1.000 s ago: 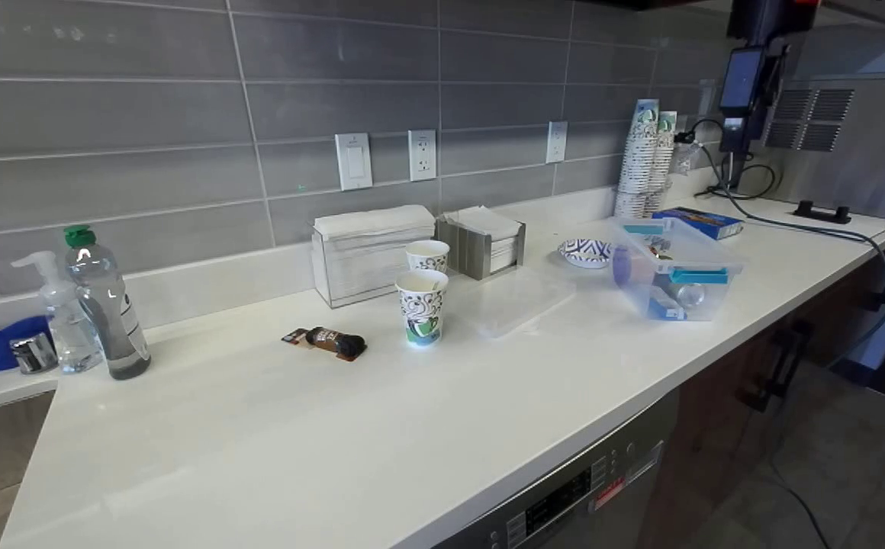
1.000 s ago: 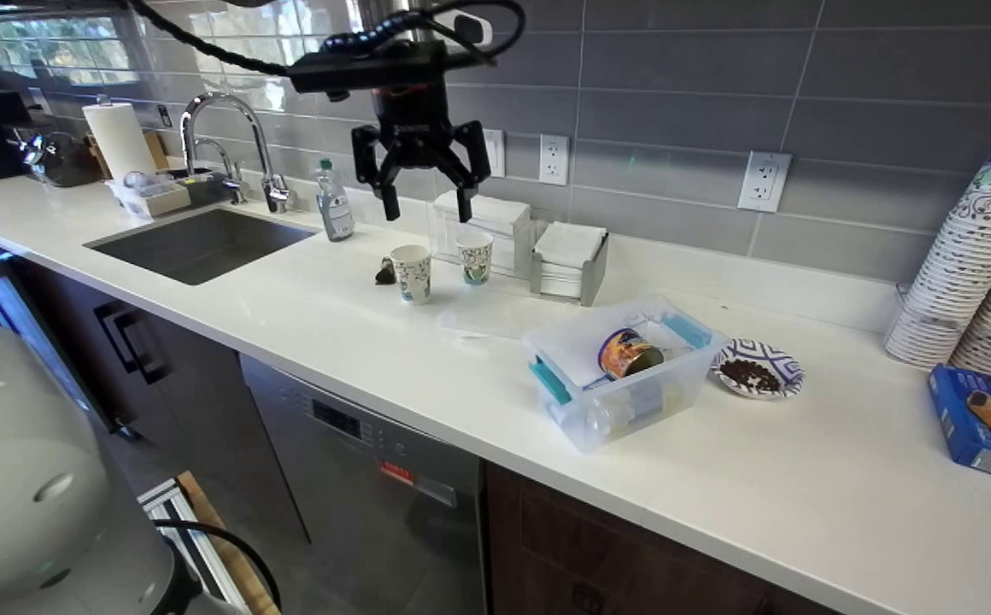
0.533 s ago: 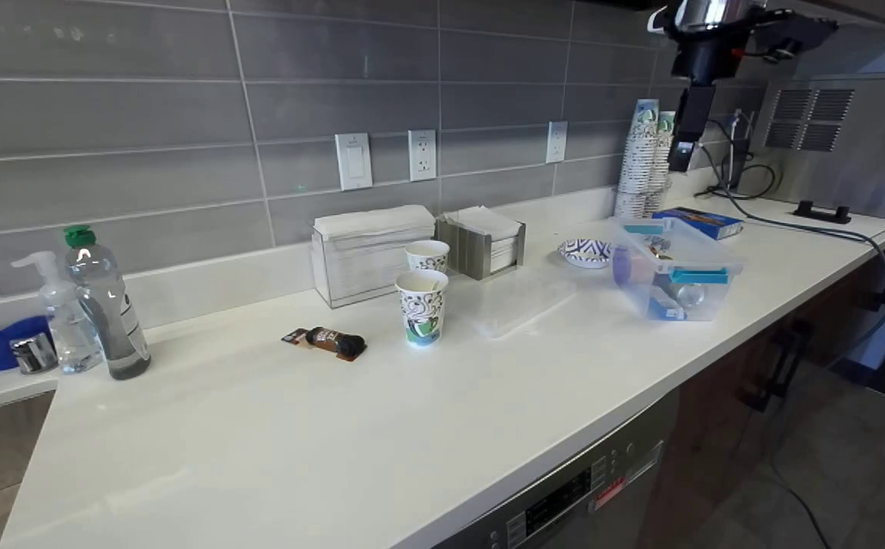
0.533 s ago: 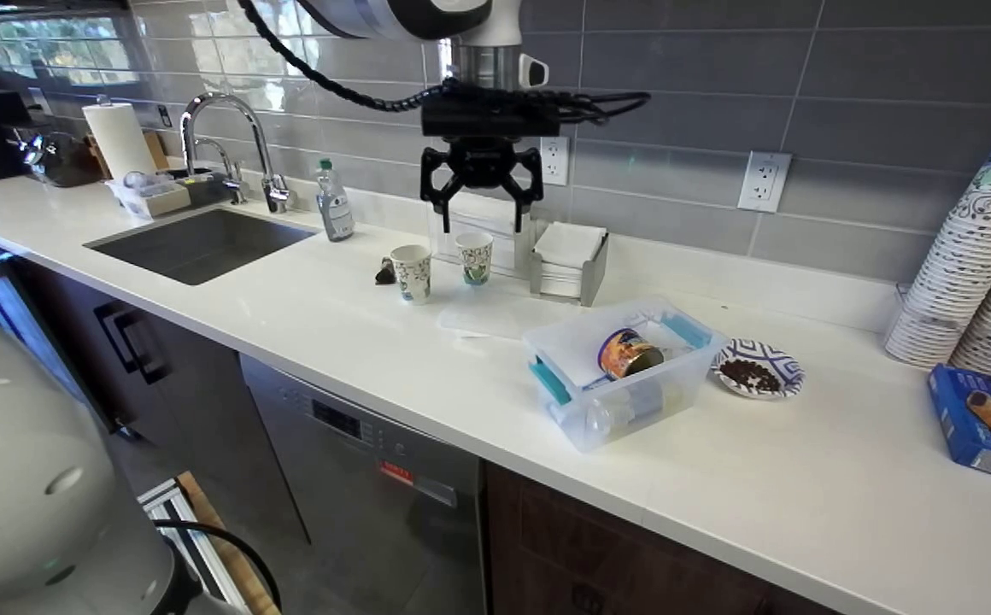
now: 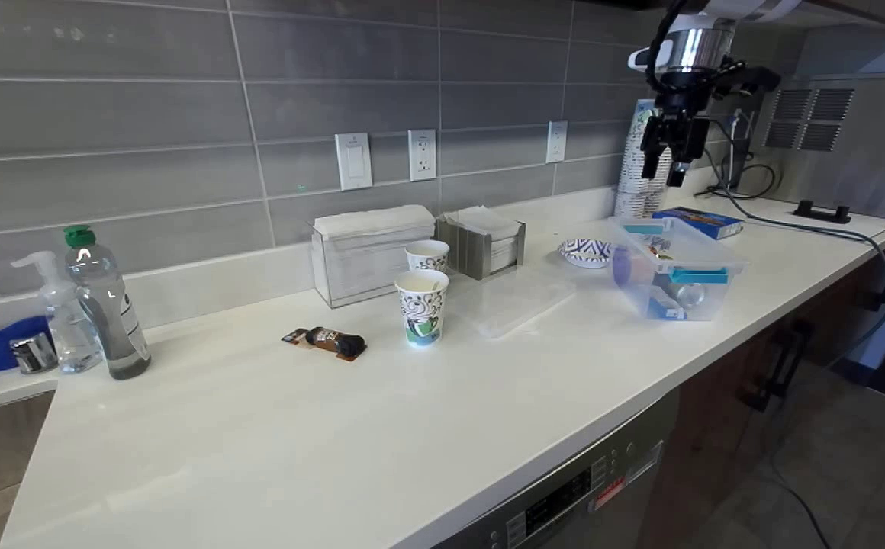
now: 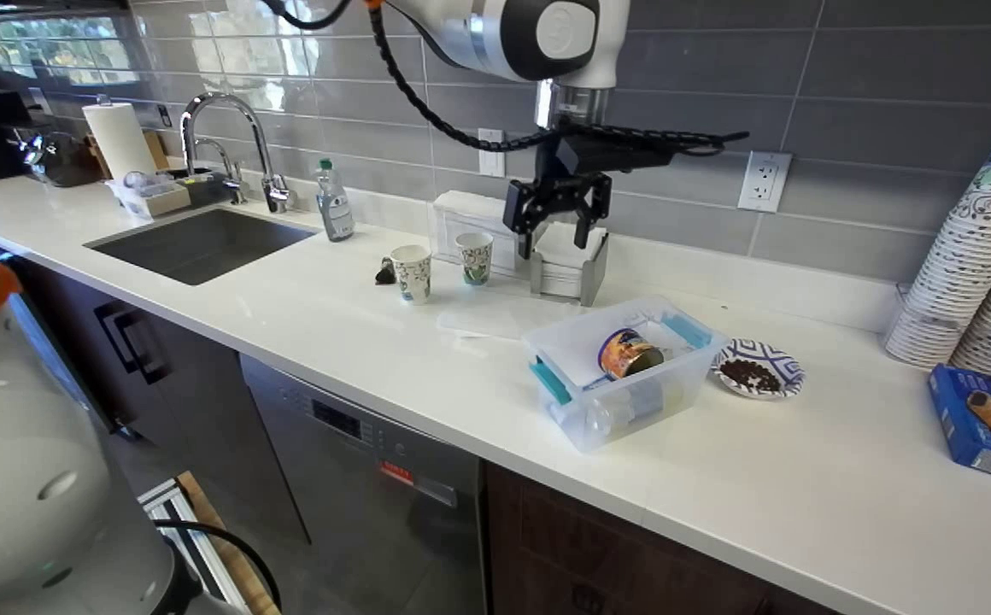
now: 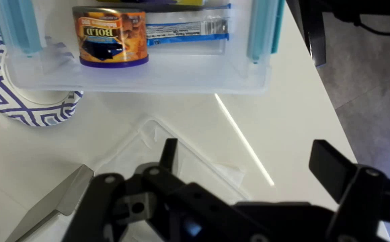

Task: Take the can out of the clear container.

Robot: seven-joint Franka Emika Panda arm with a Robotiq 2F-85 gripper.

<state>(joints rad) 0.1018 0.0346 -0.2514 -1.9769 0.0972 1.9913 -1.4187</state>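
The can, orange-brown with a purplish-blue rim, lies on its side in the clear container. In the wrist view the can is near the container's left end, above its near wall. In an exterior view, the can's purple end shows blurred through the container's wall. My gripper is open and empty. It hangs well above the counter, beside the container on the napkin-holder side. The gripper also shows in an exterior view and, with fingers wide apart, in the wrist view.
A wrapped snack bar lies in the container beside the can. A patterned bowl stands close by. A clear lid, a metal napkin holder, paper cups and cup stacks are on the counter. A blue box lies farther along.
The arm has swung along the counter toward the container, lowered, and turned its gripper. The gripper has stayed open. The can and the container have not moved.
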